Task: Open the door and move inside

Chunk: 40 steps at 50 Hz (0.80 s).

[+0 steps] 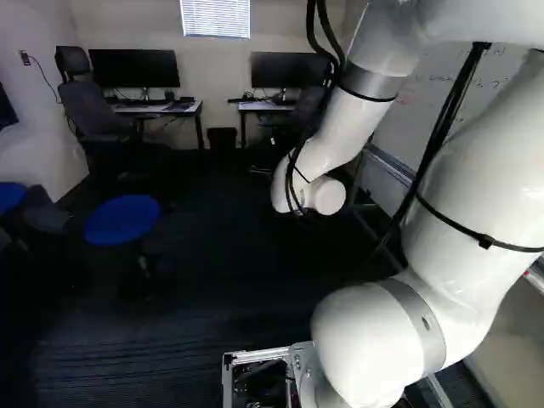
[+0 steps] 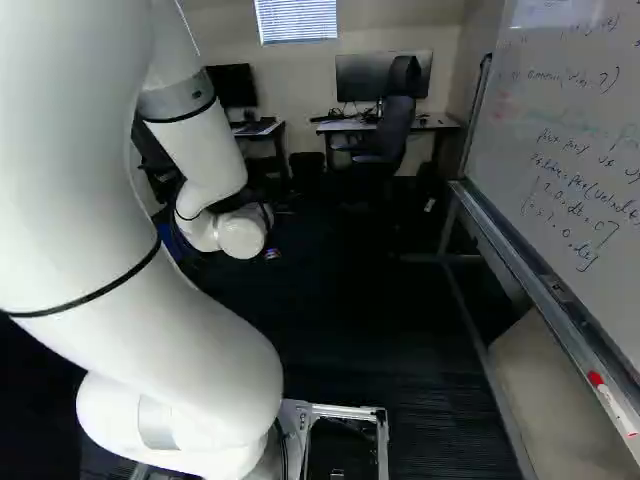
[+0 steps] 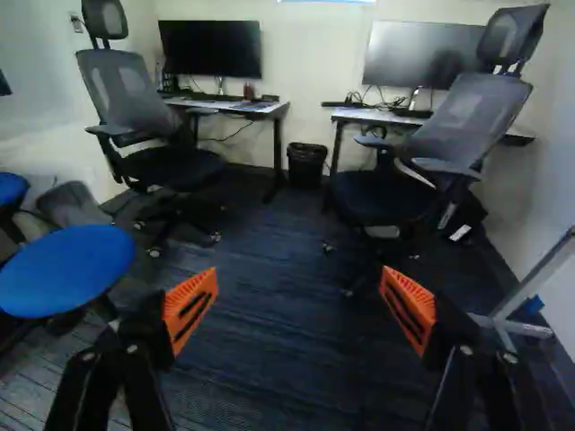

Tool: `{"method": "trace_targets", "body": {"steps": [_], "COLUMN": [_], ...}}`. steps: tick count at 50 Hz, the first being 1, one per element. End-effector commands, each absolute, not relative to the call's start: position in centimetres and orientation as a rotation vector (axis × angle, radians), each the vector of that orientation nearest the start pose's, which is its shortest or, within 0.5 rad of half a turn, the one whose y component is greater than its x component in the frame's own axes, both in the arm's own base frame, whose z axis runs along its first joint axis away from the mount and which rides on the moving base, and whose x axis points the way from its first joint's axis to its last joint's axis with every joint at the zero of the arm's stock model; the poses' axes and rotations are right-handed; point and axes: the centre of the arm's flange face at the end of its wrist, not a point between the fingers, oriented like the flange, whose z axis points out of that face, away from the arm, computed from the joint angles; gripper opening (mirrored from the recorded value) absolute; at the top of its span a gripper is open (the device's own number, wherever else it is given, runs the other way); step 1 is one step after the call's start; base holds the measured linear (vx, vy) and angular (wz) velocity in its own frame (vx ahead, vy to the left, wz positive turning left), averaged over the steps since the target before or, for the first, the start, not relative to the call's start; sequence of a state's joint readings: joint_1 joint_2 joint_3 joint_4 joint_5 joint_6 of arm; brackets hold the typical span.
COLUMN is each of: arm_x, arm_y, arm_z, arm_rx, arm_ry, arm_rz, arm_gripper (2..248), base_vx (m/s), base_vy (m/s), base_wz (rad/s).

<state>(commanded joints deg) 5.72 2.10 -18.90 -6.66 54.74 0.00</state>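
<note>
Orange-padded and empty, my claw stands wide open; no door shows in any view. If I veer left while driving ahead, I could clip the blue stool.

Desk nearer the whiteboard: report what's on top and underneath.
A monitor and dark cables are on the desk. The office chair in front covers part of the top and much of the space below; what lies behind it cannot be told.
</note>
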Motion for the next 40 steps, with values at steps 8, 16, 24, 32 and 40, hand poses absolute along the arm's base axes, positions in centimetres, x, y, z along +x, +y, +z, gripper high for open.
{"method": "trace_targets", "body": {"steps": [8,16,24,32,40], "arm_x": [34.7,32.9,31.3,29.9,28.8], "arm_y": [3.6,2.6,1.8,1.2,0.7], "arm_z": [38.5,38.2,37.8,37.5,37.1], "arm_rx": [-2.423,-2.457,-2.487,-2.511,-2.530], "arm_ry": [-0.243,-0.188,-0.136,-0.092,-0.056], "arm_rz": [-1.860,-1.853,-1.846,-1.840,-1.834], "arm_gripper": [247,247,247,247,247], "base_vx": [0.000,0.000,0.000,0.000,0.000], "base_vy": [0.000,0.000,0.000,0.000,0.000], "base_wz": [0.000,0.000,0.000,0.000,0.000]}}
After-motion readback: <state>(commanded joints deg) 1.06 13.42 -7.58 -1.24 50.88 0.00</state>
